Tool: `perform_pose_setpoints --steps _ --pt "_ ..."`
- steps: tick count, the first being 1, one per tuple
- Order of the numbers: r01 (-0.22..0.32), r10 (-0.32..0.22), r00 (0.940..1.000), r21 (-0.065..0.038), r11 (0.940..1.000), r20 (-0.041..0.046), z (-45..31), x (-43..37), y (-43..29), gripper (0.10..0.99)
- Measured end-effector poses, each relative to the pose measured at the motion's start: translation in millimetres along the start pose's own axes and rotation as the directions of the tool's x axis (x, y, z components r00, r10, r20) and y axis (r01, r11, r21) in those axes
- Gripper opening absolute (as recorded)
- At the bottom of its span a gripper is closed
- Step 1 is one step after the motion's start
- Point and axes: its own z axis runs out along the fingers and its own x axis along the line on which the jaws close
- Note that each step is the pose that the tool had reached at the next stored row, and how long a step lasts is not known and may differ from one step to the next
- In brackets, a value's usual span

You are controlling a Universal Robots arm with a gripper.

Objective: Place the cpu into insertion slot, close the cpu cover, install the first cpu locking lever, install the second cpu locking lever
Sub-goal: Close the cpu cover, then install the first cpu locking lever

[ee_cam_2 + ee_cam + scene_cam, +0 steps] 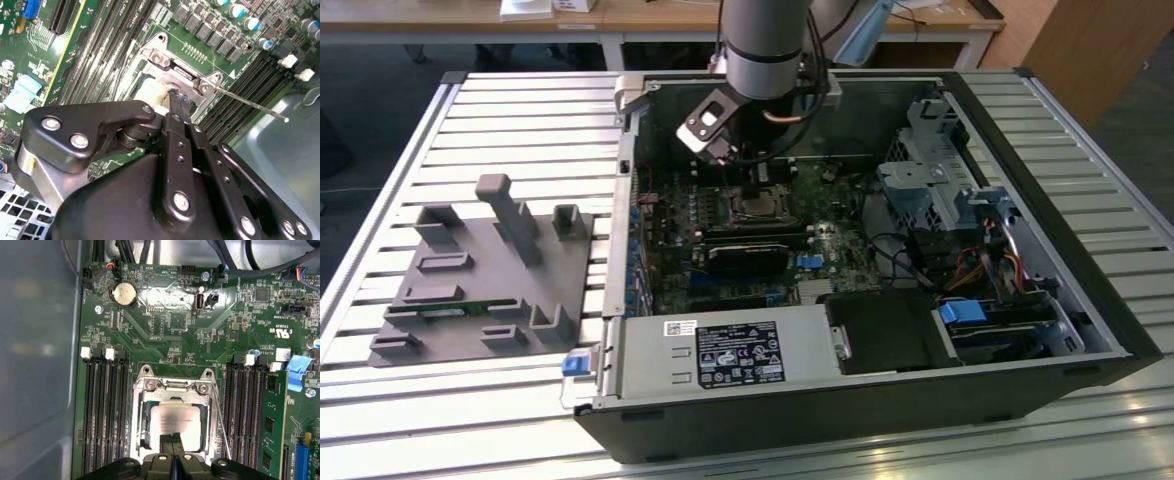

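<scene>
The cpu, with its dull silver top, lies in the insertion slot on the green motherboard. The cpu cover, a silvery frame, lies down around it, and the chip shows through its window. In both wrist views my gripper is shut, its black fingertips together over the cpu's edge nearest the wrist. In the exterior view the gripper hangs just above the socket inside the case. A thin wire locking lever stands unlatched, angled away beside the cover.
Black memory slots flank the socket, and a green memory stick stands on one side. A black expansion card, the power supply and a drive cage crowd the case. A grey fixture sits at the exterior view's left.
</scene>
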Motion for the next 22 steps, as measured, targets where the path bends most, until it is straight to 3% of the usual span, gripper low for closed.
perform_pose_setpoints --steps 15,22 --pt "0.0 0.0 1.0 0.0 1.0 0.0001 -0.4 -0.1 4.3 0.122" --pt "0.0 0.0 1.0 0.0 1.0 0.0 -11.8 0.2 4.3 0.122"
